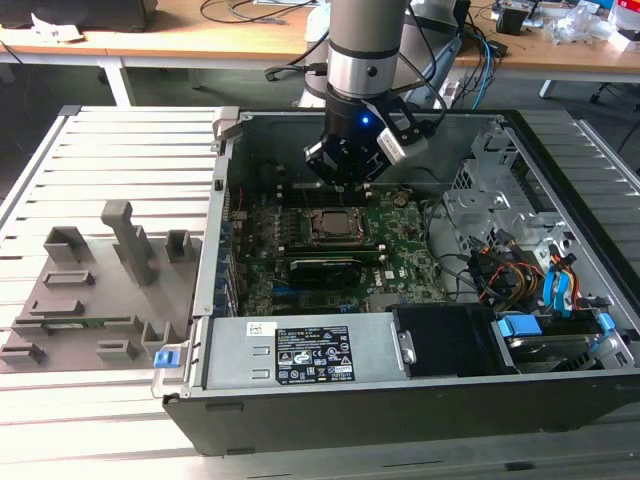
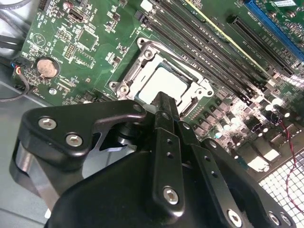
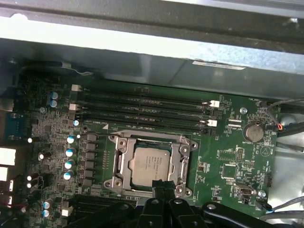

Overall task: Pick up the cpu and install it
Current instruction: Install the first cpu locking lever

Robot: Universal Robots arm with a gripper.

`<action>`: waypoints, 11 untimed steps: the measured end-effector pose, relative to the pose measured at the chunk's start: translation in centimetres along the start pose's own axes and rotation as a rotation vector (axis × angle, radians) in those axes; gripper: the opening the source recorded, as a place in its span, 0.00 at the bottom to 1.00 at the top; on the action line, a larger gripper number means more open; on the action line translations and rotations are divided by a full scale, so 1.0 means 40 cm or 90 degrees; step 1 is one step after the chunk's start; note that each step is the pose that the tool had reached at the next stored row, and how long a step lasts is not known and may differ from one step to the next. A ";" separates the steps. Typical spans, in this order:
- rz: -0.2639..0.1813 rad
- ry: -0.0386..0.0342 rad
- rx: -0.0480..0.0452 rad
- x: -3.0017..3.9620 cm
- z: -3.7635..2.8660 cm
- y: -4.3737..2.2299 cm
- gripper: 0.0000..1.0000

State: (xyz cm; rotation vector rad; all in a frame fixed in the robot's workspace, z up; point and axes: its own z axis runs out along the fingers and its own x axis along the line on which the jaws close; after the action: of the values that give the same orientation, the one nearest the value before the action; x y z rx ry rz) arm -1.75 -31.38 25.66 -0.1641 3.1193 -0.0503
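The cpu [image 3: 148, 165], a pale silver square chip, lies flat in the metal-framed socket [image 3: 119, 164] on the green motherboard [image 3: 228, 164]. It also shows in the second wrist view as the cpu [image 2: 164, 83] and in the exterior view as the cpu [image 1: 328, 226]. My gripper [image 3: 161, 184] hovers just above one edge of the chip, fingers pressed together with nothing between them. The second wrist view has the gripper [image 2: 164, 100] over the socket frame [image 2: 128, 80]. In the exterior view the gripper [image 1: 350, 178] hangs inside the open computer case, above and behind the socket.
Memory slots [image 3: 142, 107] run beside the socket. A coin battery [image 3: 253, 132] and cables [image 1: 500, 270] sit nearby. Case walls [image 1: 215, 250] enclose the board. Grey fixture blocks [image 1: 120, 245] stand on the slatted table at the exterior view's left.
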 end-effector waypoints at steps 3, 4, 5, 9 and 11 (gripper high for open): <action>0.000 0.0001 0.0010 0.000 0.000 0.000 0.11; 0.000 0.0001 0.0012 0.000 -0.001 0.000 0.11; 0.000 0.0001 0.0011 0.000 -0.006 0.000 0.11; 0.000 0.0001 0.0011 -0.001 -0.029 -0.001 0.11; 0.000 0.0001 0.0017 -0.001 -0.035 -0.001 0.11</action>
State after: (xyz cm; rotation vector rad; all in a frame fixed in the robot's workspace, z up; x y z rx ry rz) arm -1.74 -31.37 27.05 -0.1643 3.1193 -0.0545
